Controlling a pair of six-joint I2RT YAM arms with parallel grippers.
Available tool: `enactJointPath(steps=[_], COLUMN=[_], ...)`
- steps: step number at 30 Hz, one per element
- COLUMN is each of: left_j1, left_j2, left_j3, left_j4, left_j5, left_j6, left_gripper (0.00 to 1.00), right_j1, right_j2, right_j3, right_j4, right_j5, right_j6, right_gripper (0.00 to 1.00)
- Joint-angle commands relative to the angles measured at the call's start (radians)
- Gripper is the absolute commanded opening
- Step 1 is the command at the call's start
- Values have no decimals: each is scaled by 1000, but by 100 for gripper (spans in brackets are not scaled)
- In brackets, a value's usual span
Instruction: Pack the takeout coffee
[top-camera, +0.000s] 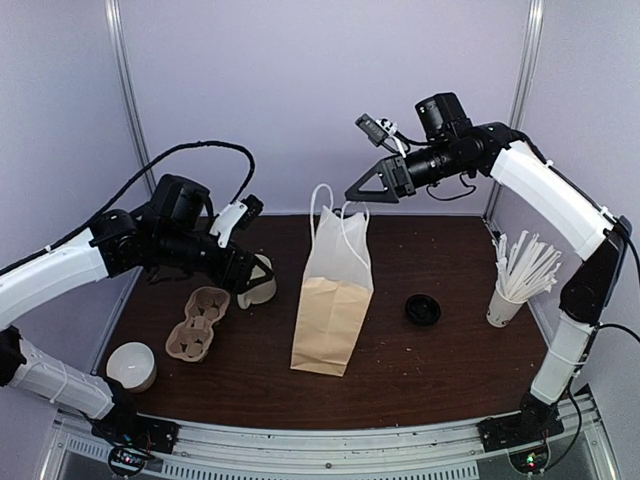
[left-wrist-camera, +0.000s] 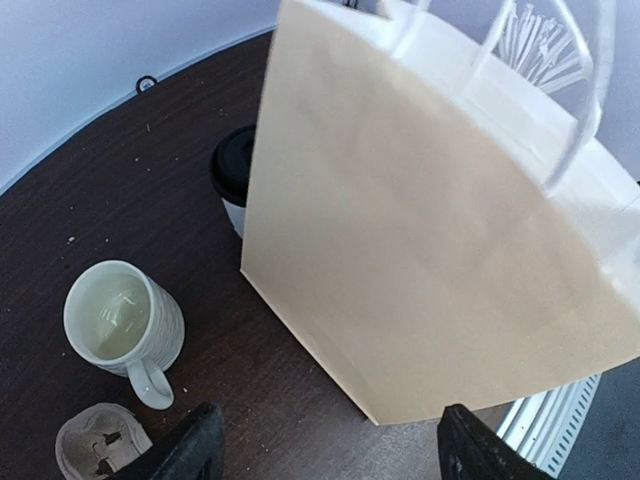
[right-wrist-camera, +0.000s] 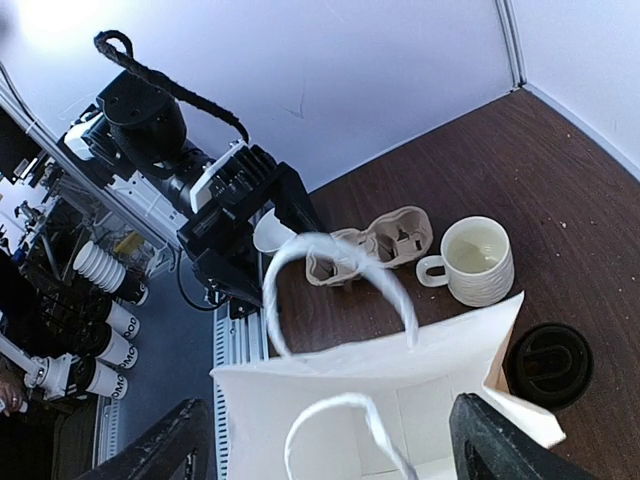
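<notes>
The takeout coffee (top-camera: 422, 309) stands on the table behind the bag, its black lid up. In the left wrist view the coffee (left-wrist-camera: 232, 180) peeks out from behind the bag; in the right wrist view only its lid (right-wrist-camera: 548, 362) shows. The paper bag (top-camera: 333, 305) stands upright in the middle, mouth open, white handles (right-wrist-camera: 340, 280) raised. My right gripper (top-camera: 375, 185) hovers open above the bag's mouth (right-wrist-camera: 335, 450), holding nothing. Left of the bag, my left gripper (top-camera: 262, 270) is open and empty, facing the bag's side (left-wrist-camera: 330, 455).
A cream handled mug (top-camera: 258, 285) sits under the left gripper. A cardboard cup carrier (top-camera: 200, 322) lies beside it, with a plain white cup (top-camera: 130, 365) at the near left. A cup of straws (top-camera: 510, 290) stands at the right edge.
</notes>
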Motion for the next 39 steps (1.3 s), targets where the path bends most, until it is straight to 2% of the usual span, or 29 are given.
enactJointPath(steps=[1, 4, 7, 9, 13, 17, 20, 23, 28, 33, 39], left_j1=[-25, -31, -39, -48, -64, -118, -163, -199, -243, -277, -291], left_j2=[-8, 23, 45, 37, 6, -7, -32, -20, 72, 138, 167], left_j3=[38, 48, 51, 33, -28, -128, -250, -324, -313, -290, -283], left_j4=[53, 53, 31, 33, 69, 158, 297, 421, 543, 672, 677], left_j5=[-5, -26, -77, -88, -47, 18, 18, -22, -56, -53, -48], left_j6=[15, 8, -18, -31, -44, -56, -98, -122, -125, -119, -118], left_gripper=[77, 77, 76, 76, 73, 70, 70, 70, 70, 70, 70], right_j1=[-3, -1, 0, 0, 16, 64, 103, 148, 181, 186, 195], right_j2=[-11, -36, -92, -140, -168, -193, -195, -193, -149, -120, -88], right_j3=[32, 30, -7, -95, -213, -259, -254, -250, -200, -148, -127], right_j4=[-8, -12, -42, -50, -107, -126, -161, -166, -177, -194, -195], right_j5=[-65, -31, 152, 209, 174, 154, 162, 247, 442, 467, 630], right_j6=[13, 16, -10, -50, -89, -111, -123, -125, -96, -99, -81], right_gripper=[87, 88, 89, 90, 89, 89, 90, 90, 94, 94, 91])
